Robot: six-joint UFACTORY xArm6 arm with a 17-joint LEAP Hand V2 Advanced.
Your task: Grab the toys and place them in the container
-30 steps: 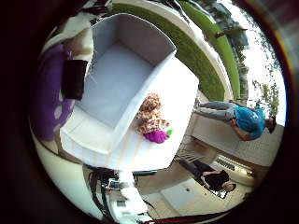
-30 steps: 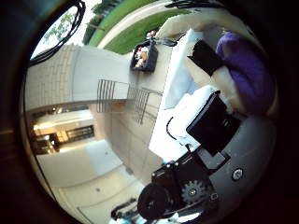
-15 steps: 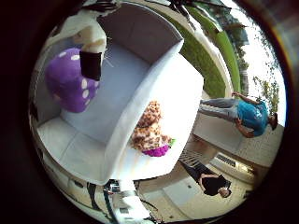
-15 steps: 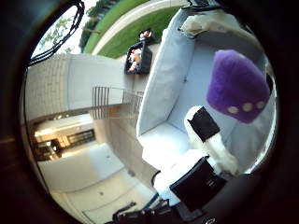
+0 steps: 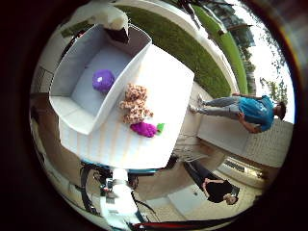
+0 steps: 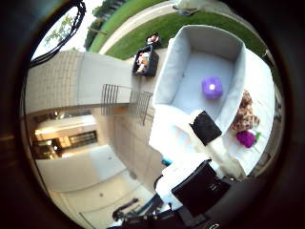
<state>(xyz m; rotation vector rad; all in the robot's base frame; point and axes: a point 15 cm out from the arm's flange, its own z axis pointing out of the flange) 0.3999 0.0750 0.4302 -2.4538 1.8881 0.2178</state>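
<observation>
Outdoors, a white table (image 5: 163, 91) stands on paving beside grass (image 5: 187, 43); a grey bin (image 5: 77, 110) sits on the table, and a purple toy (image 5: 103, 80) lies on the bin's floor; just outside the bin's wall on the tabletop lie a tan plush (image 5: 134, 103) and, touching it, a magenta toy (image 5: 144, 129) with a green tip. Only the thumb-side view shows a black crate (image 6: 145, 62) of toys on the paving beyond the table. The hand (image 6: 200, 183) is above the bin and well clear of it; a white finger with a black pad (image 6: 206, 128) sticks out straight and holds nothing, released. Half a second ago the purple toy was close to the palm among the fingers; now it rests in the bin, and bin and table look smaller in both views.
</observation>
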